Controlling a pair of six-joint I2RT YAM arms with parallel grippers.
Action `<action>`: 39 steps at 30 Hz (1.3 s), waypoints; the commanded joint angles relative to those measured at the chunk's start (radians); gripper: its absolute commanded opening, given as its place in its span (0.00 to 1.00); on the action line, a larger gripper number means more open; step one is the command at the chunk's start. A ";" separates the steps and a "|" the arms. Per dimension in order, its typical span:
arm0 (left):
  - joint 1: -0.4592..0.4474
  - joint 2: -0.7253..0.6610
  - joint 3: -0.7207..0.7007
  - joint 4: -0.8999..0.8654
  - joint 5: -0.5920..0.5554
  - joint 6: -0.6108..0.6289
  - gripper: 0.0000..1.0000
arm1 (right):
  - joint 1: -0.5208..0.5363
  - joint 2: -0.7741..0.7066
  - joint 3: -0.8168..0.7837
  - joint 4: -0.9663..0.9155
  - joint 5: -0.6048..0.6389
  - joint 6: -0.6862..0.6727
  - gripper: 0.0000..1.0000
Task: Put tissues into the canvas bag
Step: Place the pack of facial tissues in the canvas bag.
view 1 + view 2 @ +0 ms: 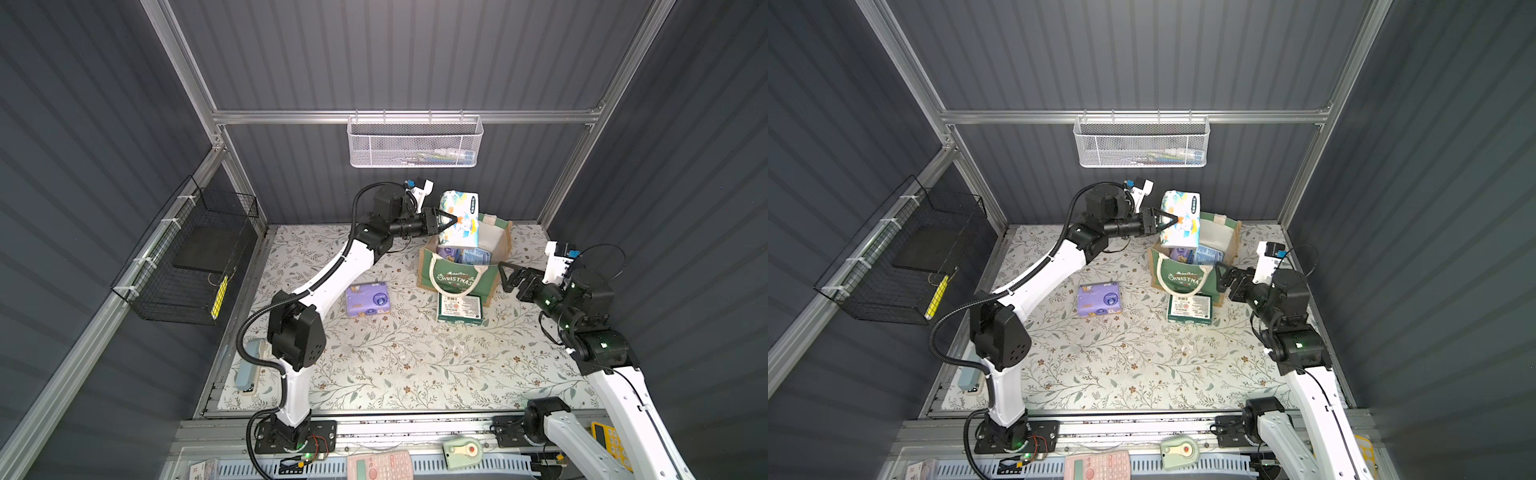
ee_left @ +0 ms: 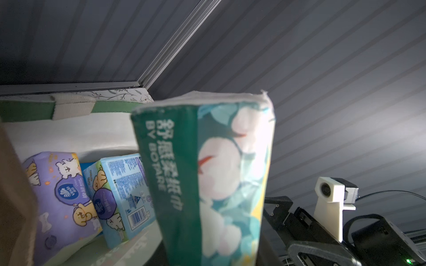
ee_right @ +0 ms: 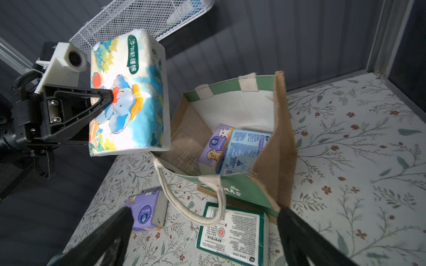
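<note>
My left gripper (image 1: 455, 218) is shut on the white cartoon tissue pack (image 1: 463, 232) and holds it upright above the back left corner of the canvas bag (image 1: 457, 282). The bag stands open; a purple pack (image 3: 214, 145) and a light blue pack (image 3: 244, 149) stand inside it. Another purple pack (image 1: 368, 299) lies on the table left of the bag. A green-and-white pack (image 1: 460, 309) lies flat against the bag's front, under a rope handle. My right gripper (image 1: 503, 276) is open beside the bag's right side, holding nothing.
A white mesh basket (image 1: 415, 143) hangs on the back rail above the bag. A black wire basket (image 1: 187, 257) is fixed to the left wall. A pink calculator (image 1: 380, 465), a green device (image 1: 463, 451) and a yellow calculator (image 1: 606, 440) lie along the front.
</note>
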 commanded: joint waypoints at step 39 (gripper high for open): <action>-0.087 0.604 0.473 -0.178 -0.004 -0.143 0.56 | -0.240 -0.005 -0.185 0.049 -0.212 0.121 0.99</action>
